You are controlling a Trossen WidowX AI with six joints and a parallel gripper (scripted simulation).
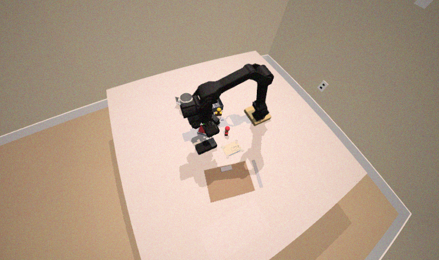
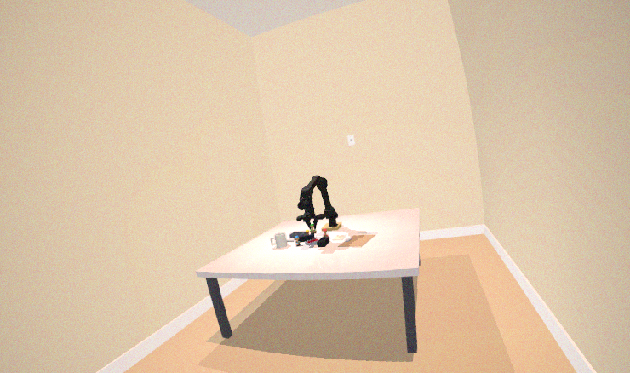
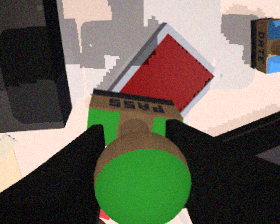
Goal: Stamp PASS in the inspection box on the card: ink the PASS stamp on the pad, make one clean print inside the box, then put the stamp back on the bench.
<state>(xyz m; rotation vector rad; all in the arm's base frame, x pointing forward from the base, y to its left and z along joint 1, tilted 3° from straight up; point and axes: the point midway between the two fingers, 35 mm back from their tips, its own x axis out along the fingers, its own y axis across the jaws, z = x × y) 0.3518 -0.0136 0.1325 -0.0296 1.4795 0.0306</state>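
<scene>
My gripper is shut on the PASS stamp, which has a round green top and green sides on a brown body. The stamp is held above the bench, and in the wrist view it overlaps the near edge of the ink pad. The open ink pad shows a red face in a grey frame. The card lies on the bench, away from the gripper. Its box is too small to read. The stamp's underside is hidden.
A black block stands beside the pad. A blue DATE stamp is on its other side. A red-topped stamp, a yellow-topped stamp, a mug and a brown mat are also there.
</scene>
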